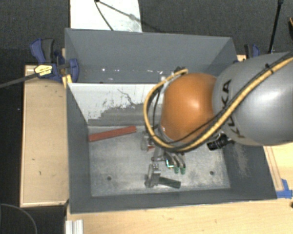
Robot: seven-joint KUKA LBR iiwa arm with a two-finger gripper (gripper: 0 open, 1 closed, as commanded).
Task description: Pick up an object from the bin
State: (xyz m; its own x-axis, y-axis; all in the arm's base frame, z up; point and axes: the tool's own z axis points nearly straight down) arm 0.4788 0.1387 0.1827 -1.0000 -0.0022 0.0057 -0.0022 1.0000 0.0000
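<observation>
A grey metal bin (80, 150) seen from above, with a big silver robot arm (263, 106) reaching in from 3 o'clock. A round orange cover (185, 108) on the wrist, looped by a yellow and black cable (150, 112), hides much of the bin's middle. From under that cover the pincer (170, 165) points down over the floor, a little toward 6 o'clock of the bin's centre. From where I stand the cover and the clutter of parts under it hide the working end, so I cannot tell whether the pincer is open or closed, and I see nothing gripped in it.

Two loose things lie on the floor. The nearer is a small dark flat piece (164, 182), just beside the pincer at its 6 o'clock, close to the bin's front wall. Its long axis runs roughly from 9 to 3 o'clock. Whether the pincer touches it I cannot make out. The other is a long red-brown bar (112, 133), well apart at about 10 o'clock of the pincer. It lies near the foot of the back wall, also running roughly 9 to 3 o'clock, with its 3 o'clock end a little higher.

The dark piece looks the likelier pick, being so much nearer. The coming move seems to hinge on a small shift toward 6 o'clock and a closing across the piece's short side, that is, along the 12 to 6 line. The front wall sits close behind it and may crowd that approach.
</observation>
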